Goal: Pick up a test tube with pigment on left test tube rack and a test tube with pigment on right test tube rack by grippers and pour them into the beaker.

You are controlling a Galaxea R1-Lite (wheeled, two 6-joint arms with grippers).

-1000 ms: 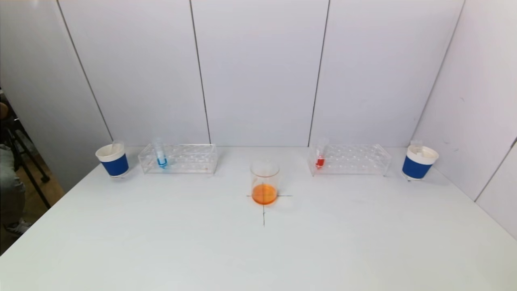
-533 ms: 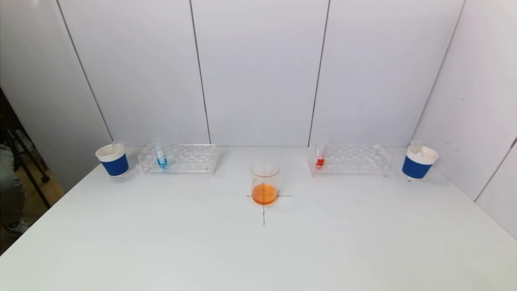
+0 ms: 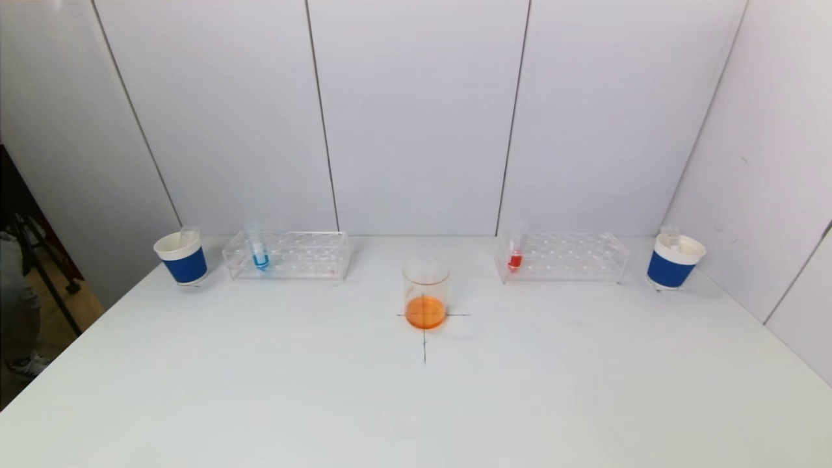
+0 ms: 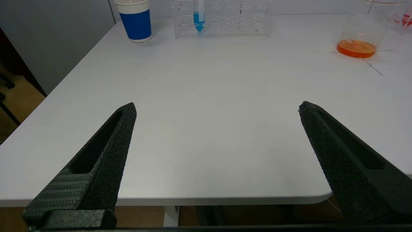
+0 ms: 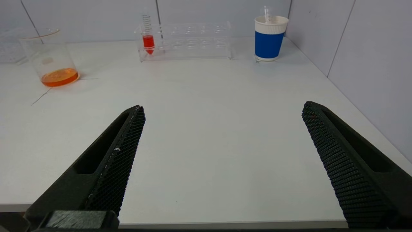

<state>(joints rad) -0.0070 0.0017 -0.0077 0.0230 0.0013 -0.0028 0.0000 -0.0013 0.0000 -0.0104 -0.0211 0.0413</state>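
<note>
A test tube with blue pigment (image 3: 259, 250) stands in the clear left rack (image 3: 305, 255) at the table's back left; it also shows in the left wrist view (image 4: 199, 16). A test tube with red pigment (image 3: 515, 250) stands in the clear right rack (image 3: 572, 257); it also shows in the right wrist view (image 5: 148, 38). The glass beaker (image 3: 426, 292) holds orange liquid at the table's middle, on a cross mark. My left gripper (image 4: 217, 108) is open and empty at the table's near edge. My right gripper (image 5: 223, 108) is open and empty there too. Neither arm shows in the head view.
A blue and white paper cup (image 3: 181, 257) stands left of the left rack; another (image 3: 673, 261) stands right of the right rack, each with an empty tube in it. White walls close the back and right. The table's left edge drops to the floor.
</note>
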